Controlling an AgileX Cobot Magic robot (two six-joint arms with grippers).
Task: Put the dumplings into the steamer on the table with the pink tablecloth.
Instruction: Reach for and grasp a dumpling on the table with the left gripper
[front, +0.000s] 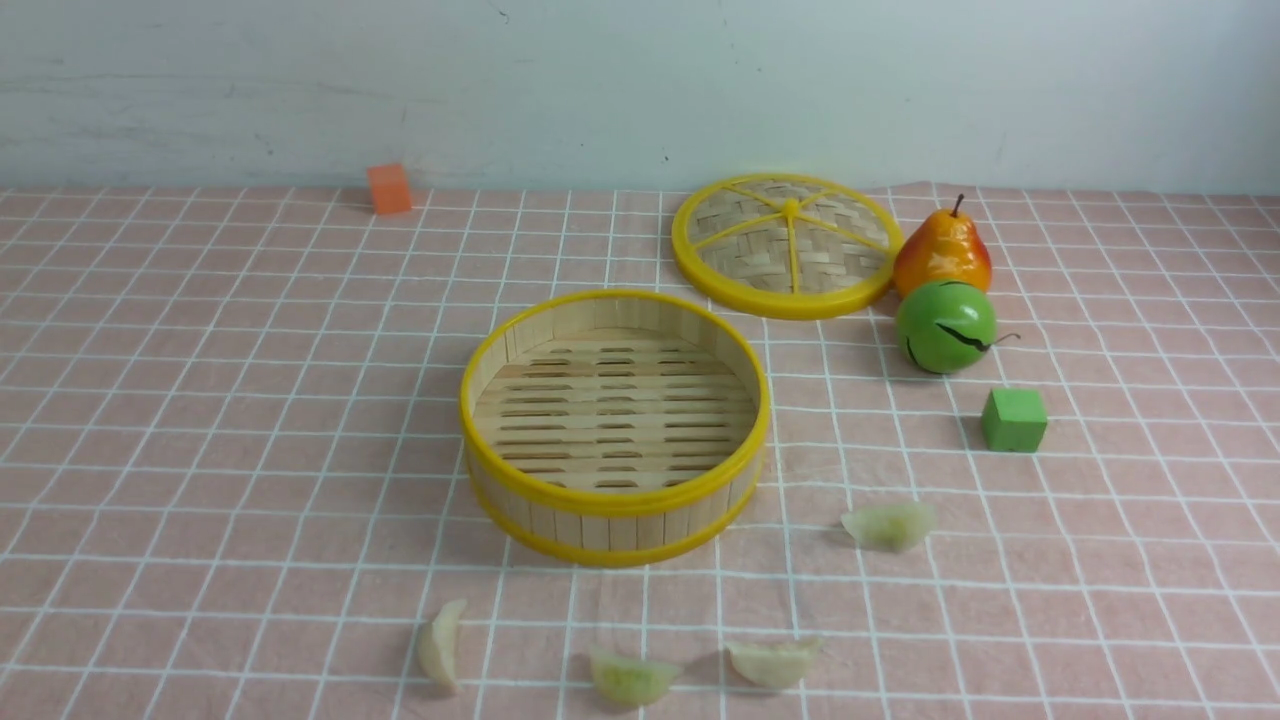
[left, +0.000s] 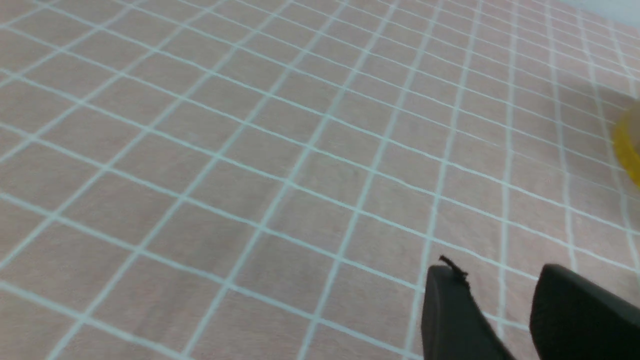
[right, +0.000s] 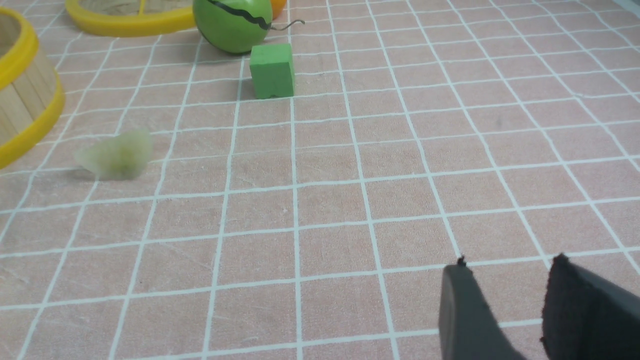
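The steamer, a round bamboo basket with yellow rims, stands empty in the middle of the pink tablecloth. Several pale whitish-green dumplings lie on the cloth in front of it: one at the near left, two side by side, and one to the right. Neither arm shows in the front view. My left gripper hangs open over bare cloth, with a yellow blur of the steamer's rim at the frame edge. My right gripper is open too, well apart from a dumpling and the steamer.
The flat woven lid lies behind the steamer to the right. Beside it are a pear, a round green fruit and a green cube. An orange cube sits by the back wall on the left.
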